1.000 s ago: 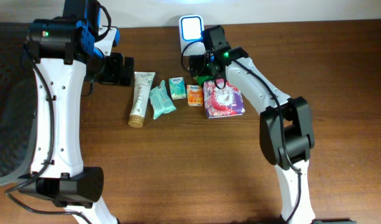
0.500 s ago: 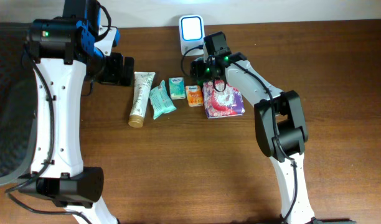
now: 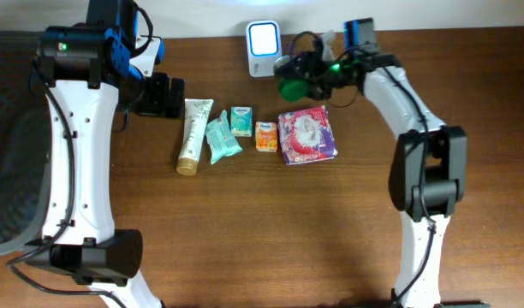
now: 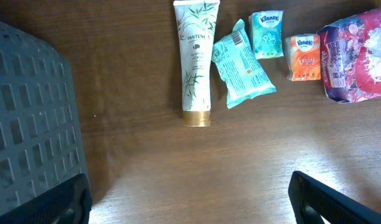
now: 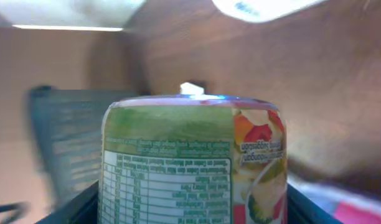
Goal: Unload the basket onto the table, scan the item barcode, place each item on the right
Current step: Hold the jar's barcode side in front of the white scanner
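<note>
Well, my right gripper (image 3: 298,81) is clamped on the can (image 5: 190,162), which sits squarely between my jaws with its label facing the wrist camera, just beside the scanner (image 3: 262,38). My left gripper (image 3: 163,94) hangs with jaws wide apart near the tube (image 4: 197,62).

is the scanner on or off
On: the scanner has a face glowing bright bluish white in the overhead view.

Overhead looks down at an angle on the table (image 3: 245,231). Left wrist, high, shares its item row (tube (image 4: 195,62) to tissue pack (image 4: 358,56)); right wrist sits close behind a can (image 5: 190,162).
</note>
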